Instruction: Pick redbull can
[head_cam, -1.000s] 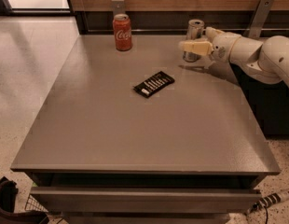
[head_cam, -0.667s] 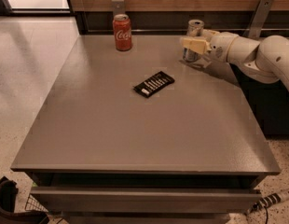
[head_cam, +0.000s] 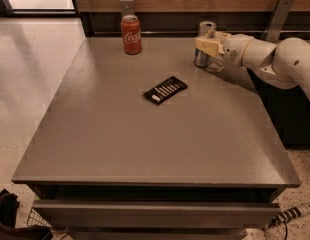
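The redbull can (head_cam: 206, 30), tall, slim and silver with a shiny top rim, stands upright near the back right of the grey table (head_cam: 145, 134). My gripper (head_cam: 210, 43) reaches in from the right on a white arm (head_cam: 275, 56) and sits right at the can, covering its middle. The can's base rests on the table top.
A red Coca-Cola can (head_cam: 131, 34) stands at the back, left of centre. A flat black packet (head_cam: 165, 90) lies in the middle of the table. A wooden wall with two metal brackets runs behind the table. A cable (head_cam: 290, 215) lies on the floor at the lower right.
My gripper has moved a little at the redbull can and now covers its middle. The can has shifted slightly left; the red can and the black packet have not moved.
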You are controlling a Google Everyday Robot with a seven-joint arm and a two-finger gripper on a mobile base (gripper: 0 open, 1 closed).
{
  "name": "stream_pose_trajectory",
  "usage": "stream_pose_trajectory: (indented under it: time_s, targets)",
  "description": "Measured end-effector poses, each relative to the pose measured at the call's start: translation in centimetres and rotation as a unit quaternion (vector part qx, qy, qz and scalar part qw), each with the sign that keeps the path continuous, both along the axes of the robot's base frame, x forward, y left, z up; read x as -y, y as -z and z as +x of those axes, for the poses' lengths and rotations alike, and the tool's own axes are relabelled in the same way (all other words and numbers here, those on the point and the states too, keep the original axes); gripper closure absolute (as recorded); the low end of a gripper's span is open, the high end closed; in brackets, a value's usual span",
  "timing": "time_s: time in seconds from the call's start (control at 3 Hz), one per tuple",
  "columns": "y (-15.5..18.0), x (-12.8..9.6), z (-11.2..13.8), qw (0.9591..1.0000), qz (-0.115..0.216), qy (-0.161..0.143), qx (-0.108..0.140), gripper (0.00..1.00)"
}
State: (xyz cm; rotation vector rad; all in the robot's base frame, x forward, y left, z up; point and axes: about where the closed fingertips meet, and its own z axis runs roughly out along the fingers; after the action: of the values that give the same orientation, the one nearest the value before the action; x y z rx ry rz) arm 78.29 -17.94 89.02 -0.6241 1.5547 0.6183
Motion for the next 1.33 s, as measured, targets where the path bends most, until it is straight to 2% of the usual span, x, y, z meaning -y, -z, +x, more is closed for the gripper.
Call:
stream_pose_trajectory:
  time_s: [0.33,0.67,1.33]
  targets:
    - [0.0,-0.2,0.0,1.0,0.0,-0.001,0.0,1.0]
    - [0.0,-0.2,0.0,1.0,0.0,-0.002,0.0,1.0]
    - [-4.2,-0.2,-1.6,0.9996,-0.022,-0.013,0.014,1.0]
